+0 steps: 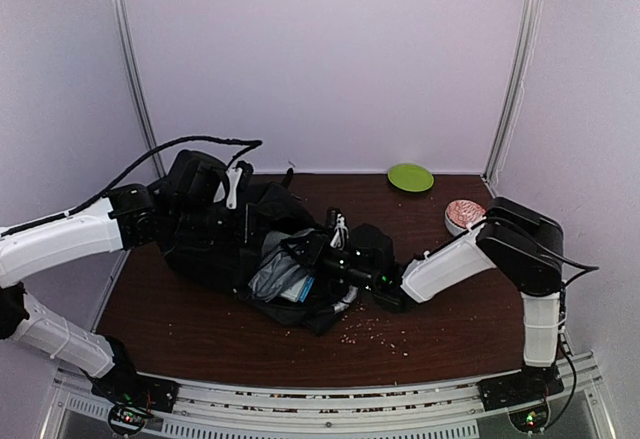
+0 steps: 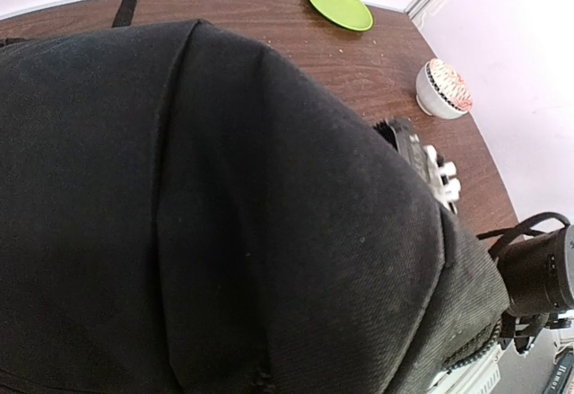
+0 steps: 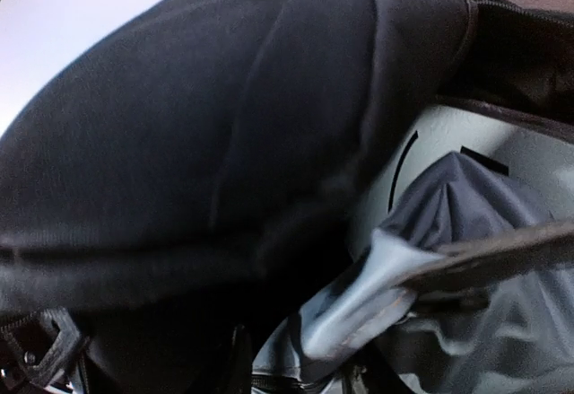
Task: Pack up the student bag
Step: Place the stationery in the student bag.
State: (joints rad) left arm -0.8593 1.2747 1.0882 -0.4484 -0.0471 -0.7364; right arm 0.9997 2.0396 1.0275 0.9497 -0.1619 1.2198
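Observation:
The student bag [image 1: 215, 239], big, black and soft, lies on the left middle of the table, its mouth toward the right. Black bag fabric [image 2: 224, 214] fills the left wrist view and hides the fingers. My left gripper [image 1: 205, 184] sits at the bag's raised top, shut on the fabric. My right gripper [image 1: 318, 254] reaches into the bag's mouth beside a crumpled grey pouch [image 1: 278, 277]. The blurred right wrist view shows that grey pouch [image 3: 466, 205] under the bag's black flap [image 3: 179, 143], and its fingertips show at the bottom edge.
A green plate [image 1: 410, 177] lies at the back of the brown table [image 1: 450, 319]. A white bowl with pinkish contents [image 1: 463, 214] stands right of it, close to the right arm's elbow. Small crumbs [image 1: 375, 331] are scattered in front of the bag.

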